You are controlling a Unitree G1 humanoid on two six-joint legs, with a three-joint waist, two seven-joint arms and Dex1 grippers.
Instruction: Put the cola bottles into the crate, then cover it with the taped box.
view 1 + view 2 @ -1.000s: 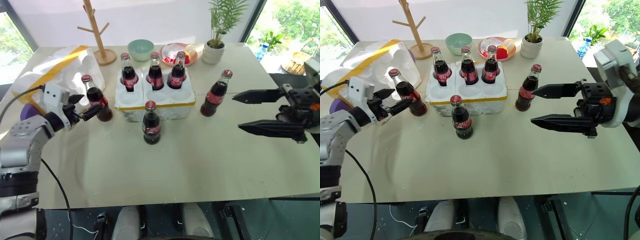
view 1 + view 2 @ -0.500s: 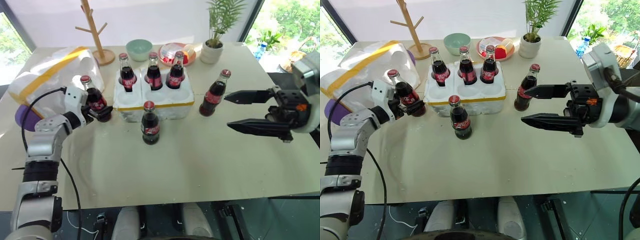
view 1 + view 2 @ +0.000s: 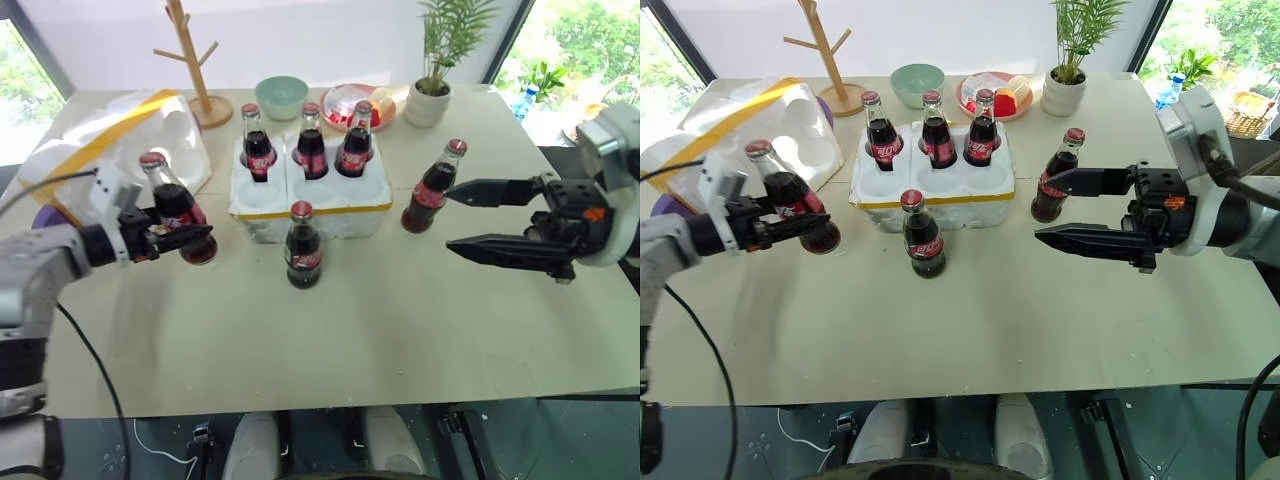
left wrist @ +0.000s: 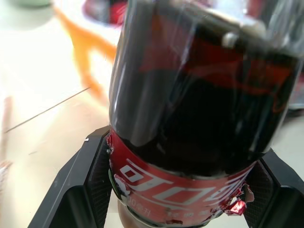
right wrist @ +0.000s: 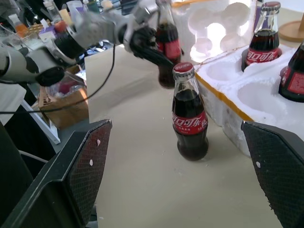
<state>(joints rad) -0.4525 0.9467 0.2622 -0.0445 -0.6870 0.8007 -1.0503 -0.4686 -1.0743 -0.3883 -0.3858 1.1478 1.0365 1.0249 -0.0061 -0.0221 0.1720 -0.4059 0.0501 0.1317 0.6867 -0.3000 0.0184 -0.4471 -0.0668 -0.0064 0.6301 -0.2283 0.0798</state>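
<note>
Fingers of my left gripper (image 3: 190,236) clamp one cola bottle (image 3: 172,208) at its lower body, tilted, cap leaning toward the tabletop's left edge, base just above the surface. My left wrist view has both black pads pressed to the red label; the cap is cut off there. My right gripper (image 3: 468,215) hangs with its fingers spread wide and empty, pointing left across the tabletop (image 3: 400,320), its tips near a standing bottle (image 3: 431,187) by the crate's right end without touching it. Crate (image 3: 310,205) sits toward the tabletop's far edge, centre, with three bottles (image 3: 309,143) upright in its back row of wells; the front wells stand empty. Another bottle (image 3: 300,246) stands on the tabletop just in front of the crate's yellow band. Taped box (image 3: 110,140) lies at the far left corner, tipped so its moulded hollows face the crate; my left arm covers its near part, and a purple patch (image 3: 48,215) barely peeks out.
</note>
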